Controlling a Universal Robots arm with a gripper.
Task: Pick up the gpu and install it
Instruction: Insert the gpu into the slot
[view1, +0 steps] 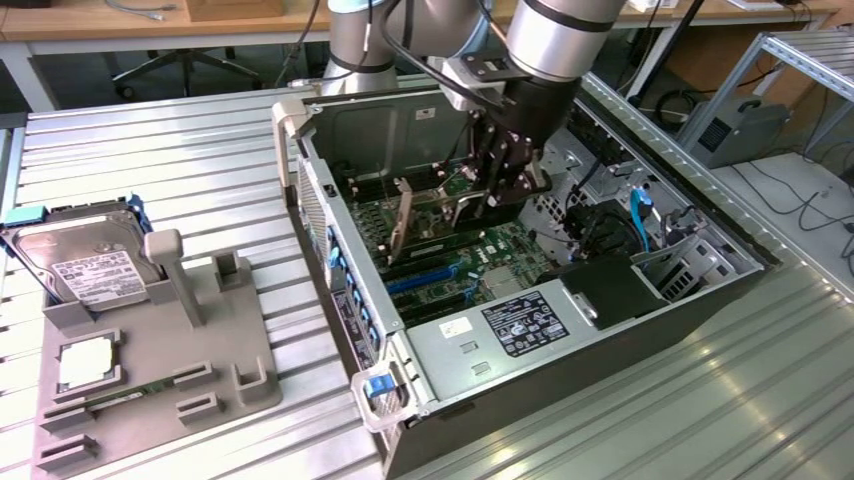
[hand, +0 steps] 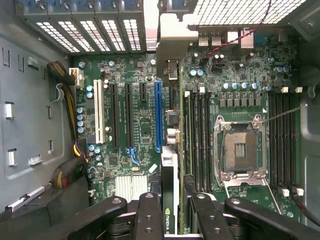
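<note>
With my gripper (hand: 170, 222) fingers (hand: 149, 215) clamped on the gpu (hand: 168, 175) over the board (hand: 142, 130), pickup's done; I'd say seating remains.

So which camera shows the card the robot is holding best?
The wrist view: the gpu is close up, edge-on between the end effector fingers, above the motherboard. The exterior view shows it small, inside the case, partly hidden behind the end effector.
</note>
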